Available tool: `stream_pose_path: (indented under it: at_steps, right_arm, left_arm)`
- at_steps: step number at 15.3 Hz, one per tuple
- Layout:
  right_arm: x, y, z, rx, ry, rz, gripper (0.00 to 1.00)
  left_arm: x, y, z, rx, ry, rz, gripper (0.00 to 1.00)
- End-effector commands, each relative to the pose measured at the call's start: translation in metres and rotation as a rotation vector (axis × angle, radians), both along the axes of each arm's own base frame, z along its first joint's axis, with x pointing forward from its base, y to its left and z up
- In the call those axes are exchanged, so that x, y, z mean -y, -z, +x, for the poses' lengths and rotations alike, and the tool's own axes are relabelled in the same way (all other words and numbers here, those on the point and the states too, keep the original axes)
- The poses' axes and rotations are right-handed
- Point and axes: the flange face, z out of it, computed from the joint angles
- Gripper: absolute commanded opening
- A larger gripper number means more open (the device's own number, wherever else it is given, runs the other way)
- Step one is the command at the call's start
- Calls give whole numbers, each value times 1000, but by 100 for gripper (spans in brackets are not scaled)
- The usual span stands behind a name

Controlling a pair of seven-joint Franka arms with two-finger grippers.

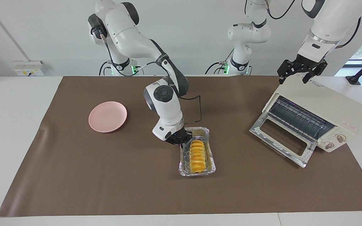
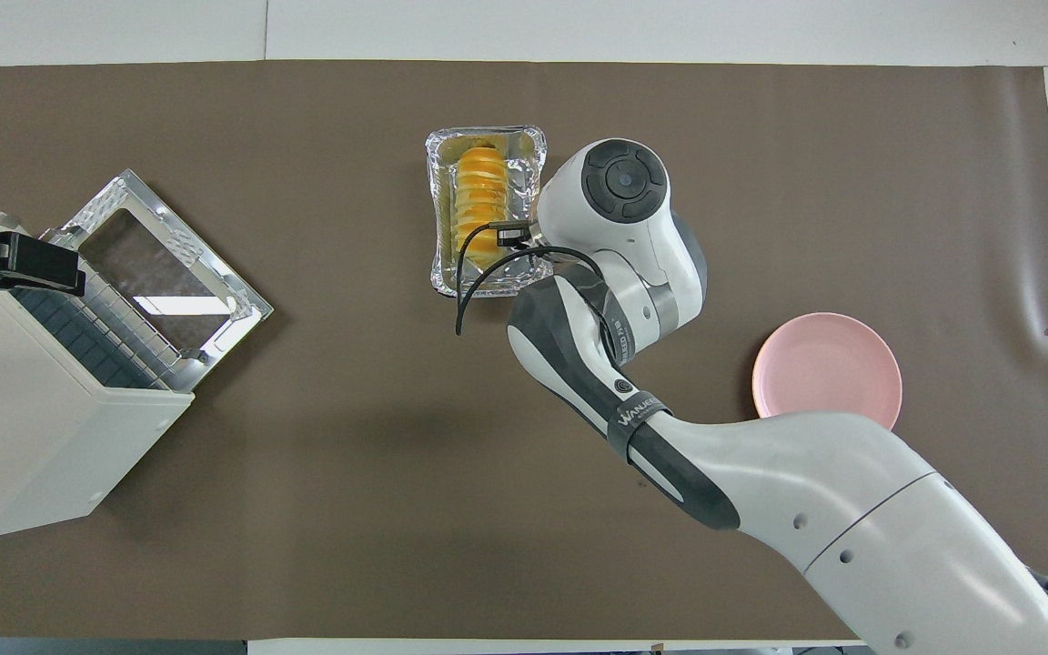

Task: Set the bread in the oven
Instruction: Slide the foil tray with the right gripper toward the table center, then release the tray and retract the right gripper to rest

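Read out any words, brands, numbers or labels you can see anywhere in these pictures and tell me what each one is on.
"WANJEE": on the dark band around the right arm, in the overhead view; the last letters are uncertain.
Red label on the oven: too small to read.
Print on the oven's top under the left gripper: too blurred to read.
Sticker on the oven's corner in the overhead view: unreadable.
Markings by the oven's two knobs: too small.
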Motion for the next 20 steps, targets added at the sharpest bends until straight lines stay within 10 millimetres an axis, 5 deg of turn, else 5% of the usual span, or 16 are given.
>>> stream_pose_path:
  at_steps: [1, 2, 6, 10, 14, 16, 20]
  right_arm:
    - [-1, 5, -2, 8, 7, -41, 87]
    - [0, 6, -3, 10, 2, -46, 100]
    - [9, -6, 5, 19, 14, -45, 100]
    - [32, -74, 12, 77, 34, -41, 100]
    - [105, -140, 4, 47, 44, -104, 100]
    - [155, -163, -16, -4, 17, -158, 100]
    - [251, -238, -53, -22, -40, -205, 100]
  left_arm:
    - [-1, 0, -11, -7, -10, -11, 100]
    - [-2, 0, -11, -7, -11, -11, 100]
    - [-1, 0, -11, -7, -10, -11, 100]
    - [-2, 0, -11, -7, -11, -11, 100]
    - [-1, 0, -11, -7, -10, -11, 100]
    - [-1, 0, -11, -7, -10, -11, 100]
    - [-1, 0, -11, -7, -10, -11, 100]
